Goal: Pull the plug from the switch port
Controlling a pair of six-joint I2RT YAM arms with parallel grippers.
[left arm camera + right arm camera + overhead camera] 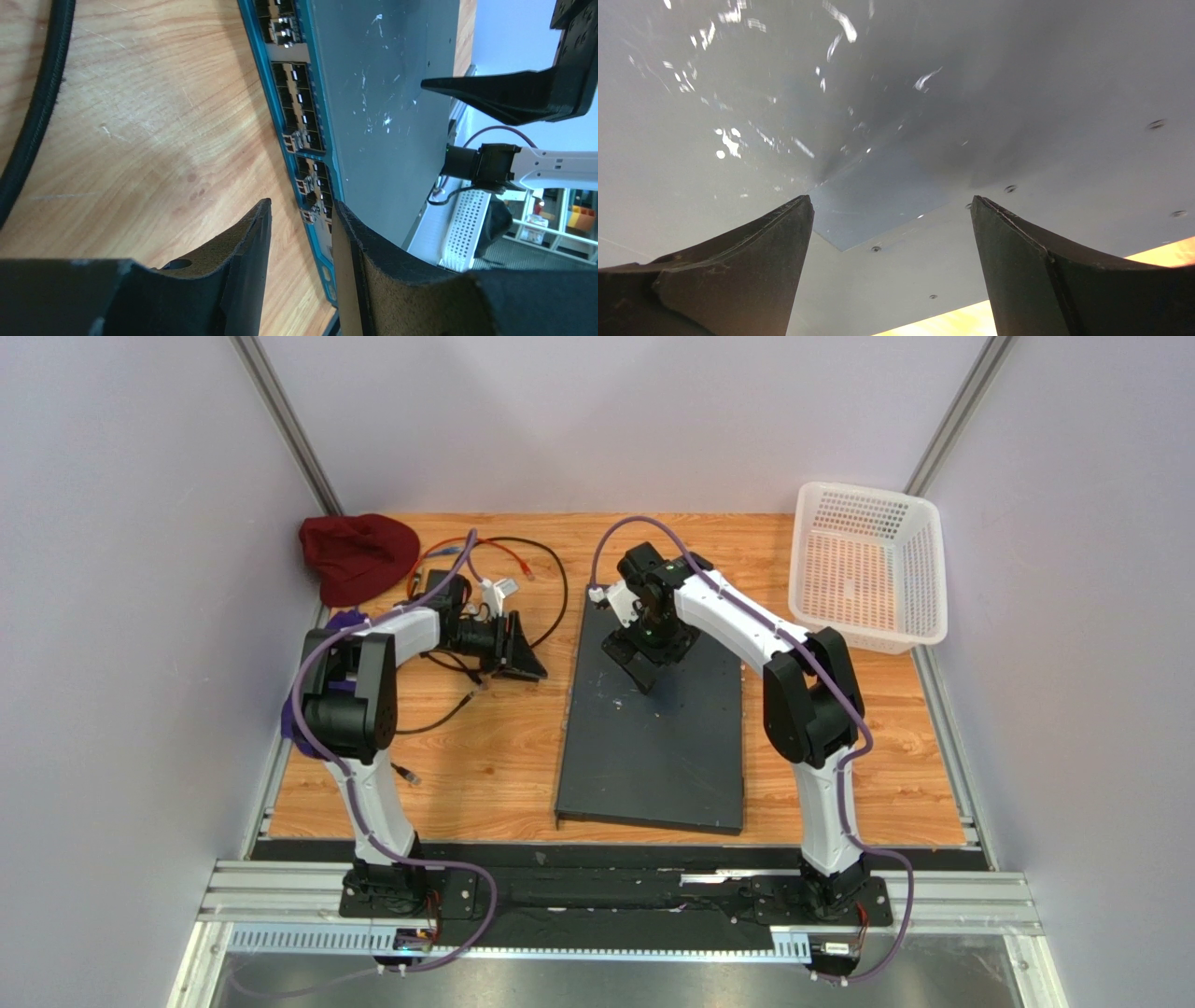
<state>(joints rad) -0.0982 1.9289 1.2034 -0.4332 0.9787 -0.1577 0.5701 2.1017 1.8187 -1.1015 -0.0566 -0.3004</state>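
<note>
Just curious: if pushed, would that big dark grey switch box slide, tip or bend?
Probably stiff: the switch looks like a metal slab. Tipping seems unlikely; it lies flat and low on the wooden table. Likely heavy, so it would slide grudgingly.

One switch (652, 742), one basket (870, 626), two cloths (358, 556) (dark red and purple).

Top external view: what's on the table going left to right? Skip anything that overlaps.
dark red cloth → left gripper → switch → white basket
</note>
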